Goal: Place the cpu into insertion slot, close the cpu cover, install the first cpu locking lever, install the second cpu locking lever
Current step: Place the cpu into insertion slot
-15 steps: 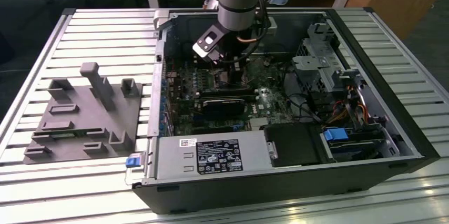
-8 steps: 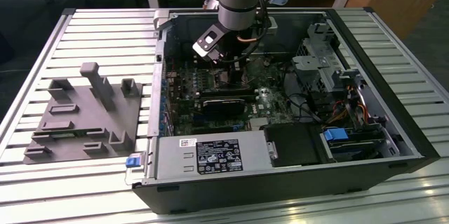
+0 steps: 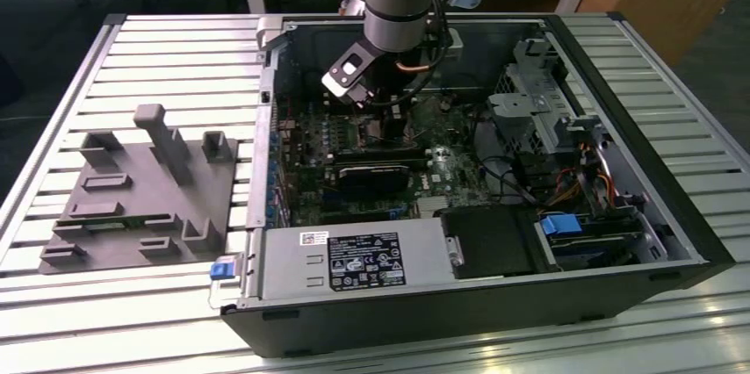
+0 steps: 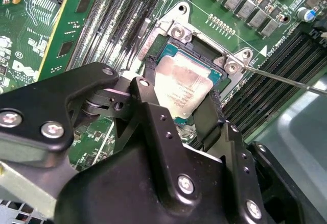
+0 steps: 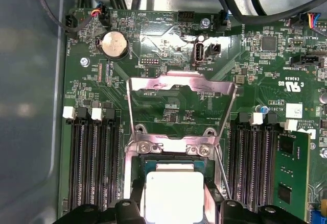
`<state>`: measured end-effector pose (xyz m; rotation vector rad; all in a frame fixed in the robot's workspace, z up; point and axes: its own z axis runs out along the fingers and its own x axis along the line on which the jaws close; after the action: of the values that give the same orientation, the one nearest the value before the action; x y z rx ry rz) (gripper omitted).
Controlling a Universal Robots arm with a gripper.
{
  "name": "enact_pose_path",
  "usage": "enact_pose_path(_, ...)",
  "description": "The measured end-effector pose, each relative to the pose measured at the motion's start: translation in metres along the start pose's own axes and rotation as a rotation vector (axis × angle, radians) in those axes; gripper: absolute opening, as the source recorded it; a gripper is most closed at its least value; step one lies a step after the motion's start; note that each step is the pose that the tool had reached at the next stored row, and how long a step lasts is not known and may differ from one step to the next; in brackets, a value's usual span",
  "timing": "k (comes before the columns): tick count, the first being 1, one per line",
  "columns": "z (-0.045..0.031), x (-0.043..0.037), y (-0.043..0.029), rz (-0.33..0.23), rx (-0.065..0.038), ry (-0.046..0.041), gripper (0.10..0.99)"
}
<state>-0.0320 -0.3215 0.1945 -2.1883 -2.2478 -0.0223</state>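
step: putting the cpu (image 5: 173,196) into the insertion slot (image 5: 153,164) | gripper (image 4: 182,92): pinching the cpu's sides | cpu cover (image 5: 181,82): open, tipped back | needs, I think: chip flat and lined up

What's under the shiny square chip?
The cpu sits over the dark socket; its rim peeks out around the edges. The chip hides the socket's middle.
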Motion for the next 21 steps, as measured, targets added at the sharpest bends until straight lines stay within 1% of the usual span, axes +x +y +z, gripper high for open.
enact_pose_path(13, 0.0017, 0.0000, 0.0009, 0.001, -0.001, 0.0005, 0.537)
enact_pose_path(15, 0.0020, 0.0001, 0.0009, 0.001, -0.001, 0.0011, 0.549)
enact_pose_path(16, 0.0018, 0.0000, 0.0009, 0.001, 0.000, 0.0005, 0.612)
enact_pose_path(21, 0.0015, -0.0001, 0.0008, 0.001, 0.000, -0.0001, 0.612)
